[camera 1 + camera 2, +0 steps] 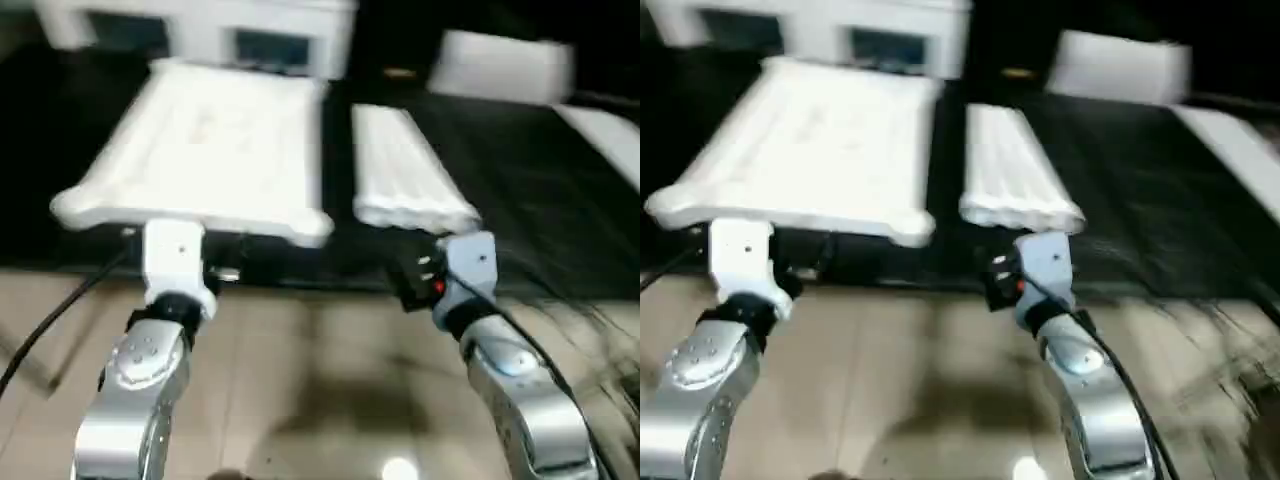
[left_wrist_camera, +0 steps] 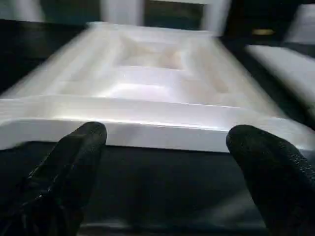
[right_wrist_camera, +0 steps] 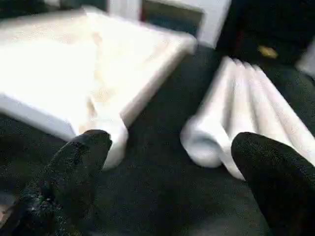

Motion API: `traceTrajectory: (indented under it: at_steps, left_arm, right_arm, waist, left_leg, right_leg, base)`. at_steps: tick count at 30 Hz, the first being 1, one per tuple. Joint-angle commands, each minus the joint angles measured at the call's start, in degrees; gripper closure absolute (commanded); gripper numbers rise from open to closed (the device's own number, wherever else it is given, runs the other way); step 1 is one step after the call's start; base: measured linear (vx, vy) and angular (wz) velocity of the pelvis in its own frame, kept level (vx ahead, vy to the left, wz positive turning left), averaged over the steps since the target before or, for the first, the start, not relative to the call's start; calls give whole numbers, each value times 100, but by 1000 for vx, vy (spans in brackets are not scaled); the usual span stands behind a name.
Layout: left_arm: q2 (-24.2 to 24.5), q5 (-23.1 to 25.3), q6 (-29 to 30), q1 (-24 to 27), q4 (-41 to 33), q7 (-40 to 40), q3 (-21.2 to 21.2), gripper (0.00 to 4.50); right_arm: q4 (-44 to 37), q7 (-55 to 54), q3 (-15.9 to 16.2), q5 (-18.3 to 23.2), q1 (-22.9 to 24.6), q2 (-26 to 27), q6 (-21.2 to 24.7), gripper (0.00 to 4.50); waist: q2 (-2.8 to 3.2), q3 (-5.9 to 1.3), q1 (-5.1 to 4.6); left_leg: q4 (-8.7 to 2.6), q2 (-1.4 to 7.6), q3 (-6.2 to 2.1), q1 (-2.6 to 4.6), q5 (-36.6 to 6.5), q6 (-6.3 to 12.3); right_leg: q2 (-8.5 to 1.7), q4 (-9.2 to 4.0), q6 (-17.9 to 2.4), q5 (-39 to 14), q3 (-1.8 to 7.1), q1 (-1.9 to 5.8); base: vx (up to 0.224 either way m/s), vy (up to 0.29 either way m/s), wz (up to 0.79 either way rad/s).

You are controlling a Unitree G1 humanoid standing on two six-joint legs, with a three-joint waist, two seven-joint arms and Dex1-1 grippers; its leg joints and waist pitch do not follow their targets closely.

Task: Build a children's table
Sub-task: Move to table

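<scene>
- A dark mat [image 1: 520, 200] carries the tabletop [image 1: 210, 150], underside up, beside four bundled legs [image 1: 405, 170].
- My left pincer [image 2: 162, 147] and right pincer [image 3: 167, 162] gape wide, empty.
- The plastic looks light, stiff, slick; I judge a leg's thick end the best hold.

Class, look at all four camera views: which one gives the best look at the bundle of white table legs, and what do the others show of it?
The left eye view is best: the legs lie whole, side by side on the dark mat, right of the tabletop. The right eye view shows much the same. The right wrist view shows their near ends close up. The left wrist view catches a pale strip at its edge.
</scene>
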Motion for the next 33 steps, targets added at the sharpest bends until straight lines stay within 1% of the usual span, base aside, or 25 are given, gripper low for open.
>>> traceTrajectory:
  at_steps: [1,2,3,4,5,6,8,11,13,14,15,16,17,18,20,21,22,23,24,26,27,28,29,30,33]
  left_arm:
    - [-86,-29,5,-136,6,-41,-143,4]
    - [-91,-30,-4,-165,14,-42,-143,4]
    - [-89,-30,-11,-195,24,-47,-147,4]
    - [-85,-24,-17,-222,41,-51,-159,4]
    - [-82,-22,-21,-240,52,-52,-168,4]
    - [-76,-39,-27,-258,66,-66,-166,4]
    - [-30,-53,-35,-236,71,-134,-187,4]
    - [21,-72,-77,-225,107,-245,-227,4]
    - [18,-106,-86,-243,126,-288,-215,4]
    - [12,-113,-84,-250,133,-297,-207,4]
    - [-36,-123,-93,-286,186,-259,-200,4]
    - [-58,-129,-110,-306,224,-244,-213,4]
    - [-65,-122,-127,-329,269,-238,-247,4]
    - [-61,-117,-137,-341,294,-242,-270,4]
    - [-75,-139,-182,-386,331,-253,-309,4]
    - [-75,-142,-182,-394,333,-252,-309,4]
    - [-75,-135,-181,-411,334,-251,-305,4]
    - [-64,-131,-156,-446,323,-256,-265,4]
    - [-60,-127,-157,-460,322,-255,-242,4]
    - [-52,-118,-163,-475,329,-257,-214,4]
    - [-32,-101,-174,-490,349,-261,-197,4]
    - [-22,-91,-184,-498,363,-260,-195,4]
    - [-16,-101,-189,-494,367,-265,-180,4]
    - [-2,-109,-196,-484,373,-274,-167,4]
    - [24,-122,-212,-469,381,-267,-167,4]
  right_arm:
    - [18,-5,-216,104,139,-124,58,0]
    - [15,14,-226,132,139,-127,72,0]
    - [5,35,-225,149,140,-134,81,0]
    - [-7,64,-218,156,144,-144,91,0]
    - [-14,87,-215,155,146,-147,101,0]
    - [-87,136,-195,157,170,-160,150,0]
    - [-192,152,-216,177,231,-149,180,0]
    - [-256,72,-242,117,344,-162,134,0]
    - [-318,17,-275,150,386,-132,169,0]
    - [-339,6,-280,164,398,-123,189,0]
    - [-372,-47,-284,115,434,-131,306,0]
    - [-374,-62,-311,124,444,-112,343,0]
    - [-374,-66,-325,115,451,-110,352,0]
    - [-379,-61,-332,111,455,-109,348,0]
    - [-386,-23,-352,121,470,-114,267,0]
    - [-385,-21,-350,115,471,-117,249,0]
    - [-381,8,-332,105,466,-132,191,0]
    - [-383,69,-254,102,432,-168,207,0]
    - [-370,82,-225,107,410,-169,216,0]
    - [-332,108,-181,102,366,-178,205,0]
    - [-273,157,-132,83,308,-199,173,0]
    - [-248,179,-113,74,284,-210,157,0]
    - [-216,207,-92,68,248,-226,157,0]
    - [-172,249,-64,68,192,-245,165,0]
    - [-148,299,-58,74,141,-252,191,0]
  waist:
    - [176,-335,-118]
    - [112,-354,-141]
    - [45,-318,-96]
    - [-196,-319,-21]
    - [-251,-207,219]
    - [-299,-291,278]
    - [-125,-251,315]
    - [216,-277,91]
    - [300,-374,-169]
    - [313,-330,-194]
    - [247,-317,-204]
    - [270,-284,-227]
    - [64,-263,-161]
    - [69,-275,4]
    - [-99,-351,394]
    - [8,-359,433]
    - [107,-343,329]
    - [327,-392,247]
    - [365,-486,-64]
    - [319,-419,-218]
    - [285,-397,-179]
    - [143,-372,-215]
    - [-41,-343,35]
    - [-52,-336,252]
    - [56,-371,344]
  left_leg:
    - [-430,1026,-687,950,1304,2383]
    - [-420,1004,-678,967,1622,2591]
    - [-450,693,-353,696,1509,2460]
    - [-281,257,61,397,549,1742]
    - [160,24,168,4,-375,1152]
    - [370,140,89,-126,-385,846]
    - [337,310,48,-323,151,42]
    - [-507,692,48,147,-330,47]
    - [-586,948,-402,773,-444,790]
    - [-569,961,-468,819,-287,1424]
    - [-560,958,-454,800,-202,1696]
    - [-437,952,64,995,-304,1316]
    - [-420,710,340,622,-274,685]
    - [-301,437,575,486,-388,319]
    - [336,270,323,-259,-334,-347]
    - [353,317,254,-300,-214,-448]
    - [74,372,131,-471,351,-235]
    - [-400,508,94,-121,621,-111]
    - [-422,828,-311,660,751,555]
    - [-520,1143,-689,877,636,2076]
    - [-474,1111,-590,869,495,2270]
    - [-422,846,-350,676,310,2280]
    - [-19,204,203,74,116,1698]
    - [283,244,193,-242,71,1067]
    - [1,349,206,-301,545,368]
  right_leg:
    - [-2,405,228,-611,282,-719]
    - [-67,428,339,-488,375,-809]
    - [-93,196,291,13,469,-651]
    - [-327,-300,270,297,786,-285]
    - [-912,-725,-142,-1074,1354,211]
    - [-1094,-749,-447,-1573,1434,437]
    - [-837,-635,-1439,-1319,1154,525]
    - [44,-313,-1119,-1414,466,139]
    - [109,158,-750,-483,300,-315]
    - [41,236,-413,-314,325,-433]
    - [-18,223,-347,-236,359,-440]
    - [-137,30,-641,-238,520,-572]
    - [-166,-141,-1063,-13,752,-144]
    - [-154,-304,-1292,-67,990,79]
    - [-441,-544,-1764,-180,1807,898]
    - [-434,-530,-1851,146,1834,877]
    - [-267,-388,-1750,713,1311,822]
    - [130,-245,-1291,621,860,504]
    - [313,177,-823,323,557,-122]
    - [27,475,-248,-506,481,-497]
    - [-31,422,-197,-422,508,-557]
    - [-144,145,-292,-64,590,-406]
    - [-387,-363,-784,243,1001,244]
    - [-786,-657,-1091,-733,1286,649]
    - [-363,-531,-1353,-473,985,717]
  base:
    - [160,-55,13]
    - [211,-91,11]
    - [126,-74,5]
    - [110,-109,5]
    - [102,-107,-5]
    - [102,-107,-5]
    - [84,-32,-12]
    - [97,22,0]
    - [132,49,10]
    - [104,26,6]
    - [104,26,6]
    - [105,0,-6]
    - [90,-12,-38]
    - [90,-12,-38]
    - [88,-11,-57]
    - [93,-3,-55]
    - [81,12,-36]
    - [122,15,-10]
    - [122,15,-10]
    - [132,-9,6]
    - [105,-23,10]
    - [64,-29,13]
    - [73,-36,7]
    - [73,-36,7]
    - [80,-22,1]
